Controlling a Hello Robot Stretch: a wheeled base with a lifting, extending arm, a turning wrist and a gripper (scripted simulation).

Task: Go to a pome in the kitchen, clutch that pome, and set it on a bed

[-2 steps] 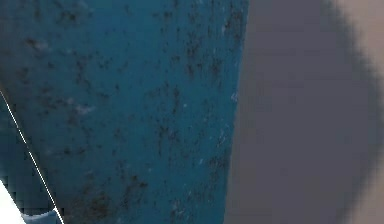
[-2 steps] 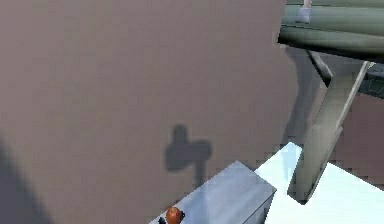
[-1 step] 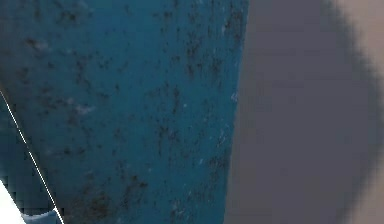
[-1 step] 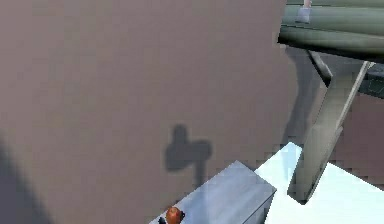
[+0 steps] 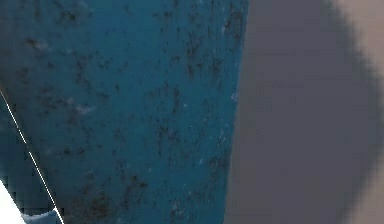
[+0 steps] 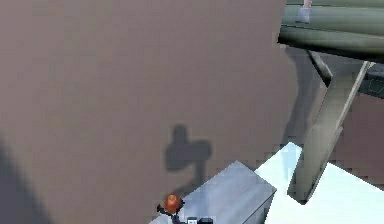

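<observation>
Pome (image 6: 173, 201) comes last, being smallest. Largest is a dark-speckled blue surface (image 5: 130, 110) in the forward view. The arm side view has a plain brown surface (image 6: 90, 100), a grey-green top on a slanted leg (image 6: 330, 40) and a grey box (image 6: 235, 195). Left of the box is the gripper (image 6: 175, 215); whether its fingers are spread or holding anything cannot be told. The pome, a round red-orange blob just above it, shows no long axis or heading.

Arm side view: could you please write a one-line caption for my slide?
A small red round thing at the gripper beside a grey box, green-grey furniture leg at the right.
</observation>
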